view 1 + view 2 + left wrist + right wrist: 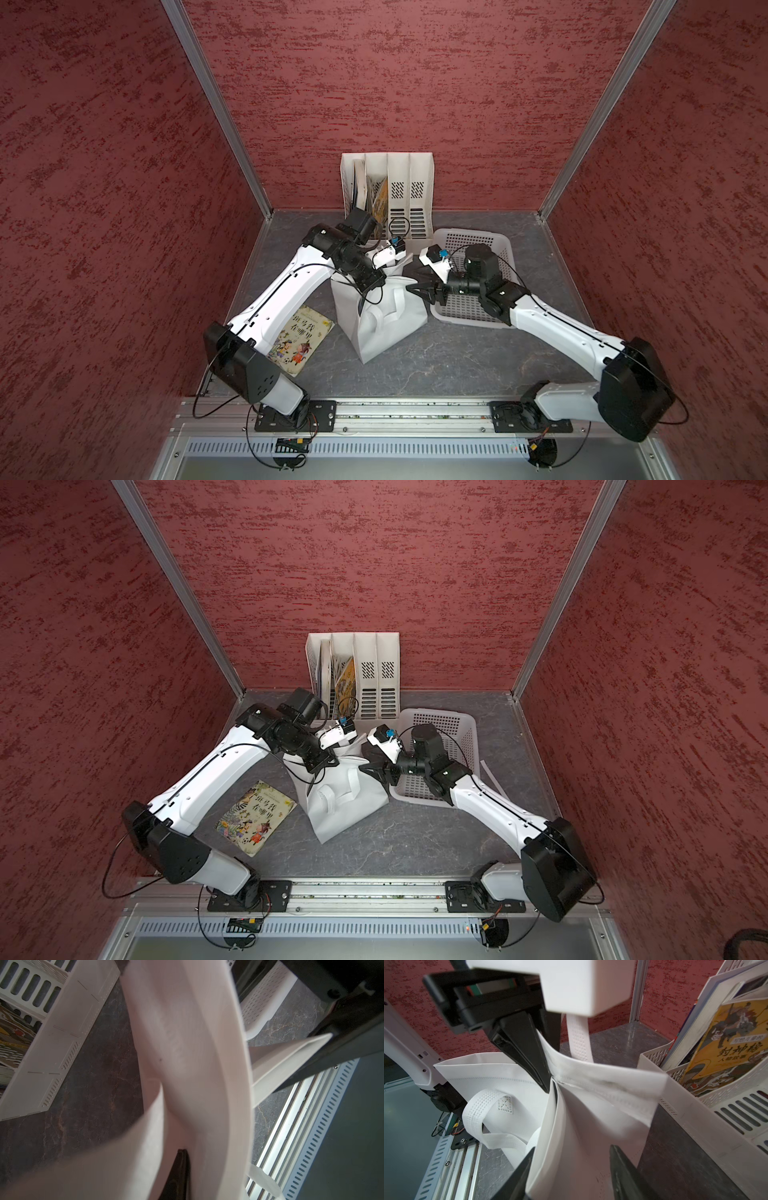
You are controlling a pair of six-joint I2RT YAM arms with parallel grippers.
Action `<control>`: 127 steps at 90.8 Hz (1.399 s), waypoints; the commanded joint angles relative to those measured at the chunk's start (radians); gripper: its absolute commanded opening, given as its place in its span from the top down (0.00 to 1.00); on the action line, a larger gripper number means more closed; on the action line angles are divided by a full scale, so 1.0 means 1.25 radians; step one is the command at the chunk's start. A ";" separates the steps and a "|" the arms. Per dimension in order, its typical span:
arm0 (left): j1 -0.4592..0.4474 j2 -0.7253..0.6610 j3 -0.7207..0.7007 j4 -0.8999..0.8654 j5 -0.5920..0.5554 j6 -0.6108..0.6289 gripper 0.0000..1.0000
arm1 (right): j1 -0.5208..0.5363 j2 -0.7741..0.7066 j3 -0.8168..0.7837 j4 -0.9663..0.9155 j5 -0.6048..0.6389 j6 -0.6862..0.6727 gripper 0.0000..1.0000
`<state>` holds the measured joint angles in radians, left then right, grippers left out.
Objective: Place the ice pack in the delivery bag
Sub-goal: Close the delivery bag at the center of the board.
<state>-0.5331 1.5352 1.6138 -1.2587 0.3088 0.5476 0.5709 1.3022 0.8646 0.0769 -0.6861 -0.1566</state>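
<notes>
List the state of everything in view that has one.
delivery bag, upright, top fabric bunched.
left gripper, shut on the bag's top edge.
right gripper, open, jaws astride bag fabric.
ice pack, not visible.
basket, upright; visible part empty.
file rack, upright, books in two slots.
picture book, closed, flat on table.

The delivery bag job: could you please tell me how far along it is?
Done: nothing I can confirm; no ice pack shows in any view, and I cannot see inside the bag. In hand: the left hand is shut on the top edge of the delivery bag, and the open right hand straddles its fabric. Left: probably spread the mouth, then get the ice pack in.
</notes>
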 commanded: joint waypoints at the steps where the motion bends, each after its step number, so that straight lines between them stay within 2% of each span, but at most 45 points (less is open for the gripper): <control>1: 0.002 -0.026 -0.008 -0.007 0.076 0.056 0.92 | -0.005 -0.071 -0.044 0.022 0.057 -0.017 0.07; 5: 0.002 -0.029 -0.007 -0.018 0.101 0.074 0.92 | -0.006 -0.092 -0.065 0.033 0.072 -0.036 0.02; 18: 0.001 -0.028 0.012 -0.058 0.192 0.139 0.92 | -0.015 -0.094 -0.054 -0.001 0.025 -0.111 0.01; 29: -0.005 -0.016 0.046 -0.091 0.244 0.154 0.92 | -0.015 -0.067 -0.030 0.001 -0.029 -0.119 0.01; 38: -0.014 -0.013 0.062 -0.114 0.251 0.167 0.92 | -0.015 -0.045 -0.018 0.011 -0.056 -0.127 0.02; 53: -0.027 -0.026 0.056 -0.137 0.248 0.202 0.91 | -0.015 -0.032 -0.004 0.018 -0.037 -0.144 0.02; 64: -0.028 -0.023 0.040 -0.125 0.235 0.195 0.91 | -0.014 -0.011 0.009 0.033 -0.103 -0.108 0.02; 73: -0.029 -0.015 0.031 -0.108 0.227 0.175 0.89 | -0.011 0.009 0.013 0.034 -0.158 -0.066 0.13; 87: -0.028 -0.015 0.020 -0.093 0.215 0.160 0.87 | -0.009 0.007 -0.008 0.049 -0.178 -0.033 0.35; 97: -0.028 -0.021 0.015 -0.089 0.203 0.160 0.86 | -0.009 0.003 -0.010 0.041 -0.184 -0.034 0.46; 111: -0.026 -0.037 0.002 -0.077 0.195 0.158 0.81 | -0.009 0.004 -0.013 0.038 -0.190 -0.035 0.55; 116: -0.026 -0.044 -0.008 -0.070 0.195 0.151 0.78 | -0.009 0.007 -0.013 0.036 -0.189 -0.035 0.53; 122: -0.027 -0.048 -0.018 -0.064 0.196 0.144 0.77 | -0.008 0.009 -0.013 0.037 -0.179 -0.035 0.39; 127: -0.027 -0.049 -0.026 -0.056 0.194 0.134 0.78 | -0.007 0.009 -0.009 0.034 -0.174 -0.048 0.33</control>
<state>-0.5621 1.4933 1.6058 -1.3624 0.5491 0.7387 0.5591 1.3151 0.8543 0.1066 -0.8883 -0.2092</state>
